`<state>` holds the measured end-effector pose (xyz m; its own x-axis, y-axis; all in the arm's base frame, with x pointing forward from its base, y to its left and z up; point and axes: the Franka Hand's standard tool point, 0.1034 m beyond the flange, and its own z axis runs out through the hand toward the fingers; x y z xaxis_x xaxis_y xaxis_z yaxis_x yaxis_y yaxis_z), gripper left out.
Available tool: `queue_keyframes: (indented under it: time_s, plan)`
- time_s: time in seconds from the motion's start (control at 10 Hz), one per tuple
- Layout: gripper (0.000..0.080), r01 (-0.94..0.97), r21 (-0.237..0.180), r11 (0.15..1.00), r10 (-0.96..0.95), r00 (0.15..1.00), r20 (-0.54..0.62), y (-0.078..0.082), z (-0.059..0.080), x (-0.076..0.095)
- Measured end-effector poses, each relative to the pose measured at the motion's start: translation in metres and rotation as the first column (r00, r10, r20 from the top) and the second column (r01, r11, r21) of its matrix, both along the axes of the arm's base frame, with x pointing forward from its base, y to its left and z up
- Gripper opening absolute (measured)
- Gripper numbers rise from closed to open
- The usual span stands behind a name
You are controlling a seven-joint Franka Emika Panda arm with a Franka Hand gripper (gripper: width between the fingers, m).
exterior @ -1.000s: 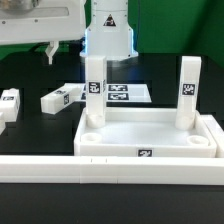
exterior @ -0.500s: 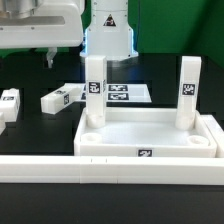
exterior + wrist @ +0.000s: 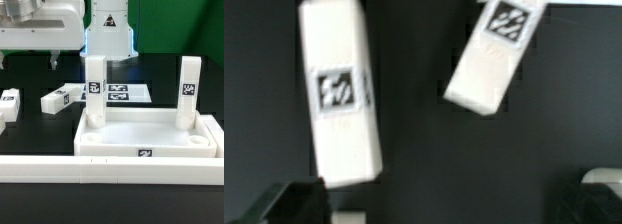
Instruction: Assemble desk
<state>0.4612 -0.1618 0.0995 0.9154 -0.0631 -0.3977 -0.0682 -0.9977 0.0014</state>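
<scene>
- White plastic desk top, tray-like with the rim up, lying near the front edge of the black tabletop, long side along that edge.
- Standing on it, first upright leg at the desk top's far corner on the exterior view's left, tag facing the camera.
- Second upright leg at the far corner on the exterior view's right, also vertical, also tag forward.
- Whether seated fully or only placed: cannot tell.
- Lying flat on the tabletop beside the desk top, toward the edge on the exterior view's left, near loose leg, tag up, apart from the tray.
- Farther out at that same edge, outer loose leg, partly cut off by the frame, well apart from the tray.
- Flat behind the desk top, toward the far edge, the marker board, partly hidden by the first upright leg.
- Stretched along the front edge, just beside the desk top's front wall, a long white rail.
- Hanging above the tabletop near the far corner on the exterior view's left, over the loose legs, the gripper.
- Fingers spread wide apart, nothing between them, touching nothing.
- Seen from the wrist: both loose legs below on the black surface, tags up, separate and not parallel; which one is which, cannot tell.
</scene>
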Motion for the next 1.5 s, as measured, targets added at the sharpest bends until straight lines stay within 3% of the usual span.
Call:
queue_keyframes:
  time_s: [0.1,0.3,0.5,0.6,0.8,1.1,1.3,1.5]
  plan:
    - [0.0649,0.006,-0.006,1.0,-0.006,1.0,0.003,0.001,-0.001,0.001]
    - [0.0649,0.156,-0.065,0.986,-0.156,0.988,0.002,0.002,-0.002,0.001]
    - [0.0649,0.373,-0.055,0.926,-0.373,0.928,0.008,0.004,-0.006,-0.005]
    - [0.0649,0.436,-0.071,0.897,-0.437,0.9,0.009,0.005,-0.009,-0.008]
    - [0.0649,0.453,-0.083,0.888,-0.453,0.891,0.011,0.008,-0.011,-0.008]
    - [0.0649,0.379,-0.015,0.925,-0.377,0.924,0.068,-0.004,-0.021,-0.016]
    - [0.0649,0.364,0.0,0.931,-0.362,0.927,0.102,-0.004,-0.033,-0.026]
    - [0.0649,0.362,0.001,0.932,-0.361,0.928,0.096,-0.003,-0.032,-0.024]
